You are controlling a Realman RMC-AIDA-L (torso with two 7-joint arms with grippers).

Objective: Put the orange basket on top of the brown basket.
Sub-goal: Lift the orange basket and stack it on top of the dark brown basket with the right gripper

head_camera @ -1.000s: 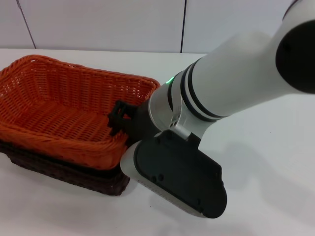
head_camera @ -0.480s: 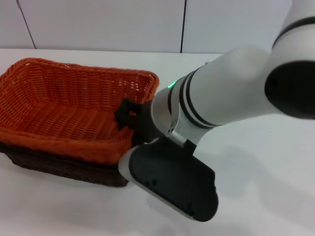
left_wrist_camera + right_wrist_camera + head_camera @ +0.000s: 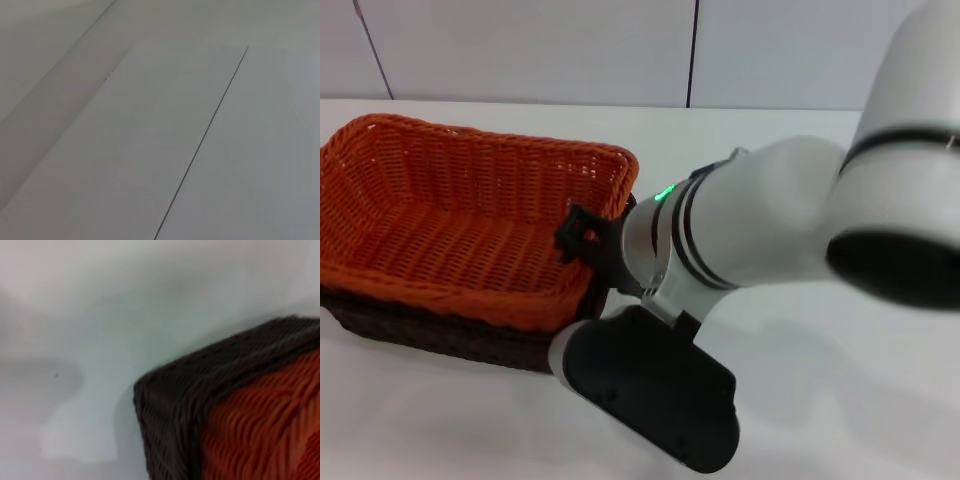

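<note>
- The orange basket sits nested in the brown basket, its braided rim riding above the brown one; only a dark band of brown weave shows beneath it along the near side.
- Both baskets stand at about 9 o'clock on the white surface, filling the left half of the head view.
- My right fingers are at the orange basket's right-hand short end, at roughly 3 o'clock from the basket's centre, low by the rim near its near-right corner.
- The black finger parts lie against or just over that rim; they show in plain view, but I cannot tell whether they are spread, pressed together, or pinching the weave.
- My right arm reaches in from 3 o'clock, its wrist housing hanging dark over the surface at 6 o'clock from the fingers, just beside the brown basket's corner.
- In the right wrist view, the brown basket's corner is close, with orange weave showing just inside it and pale surface around it.
- My left wrist view shows only a plain grey panel with a thin seam; my left fingers show nowhere.
</note>
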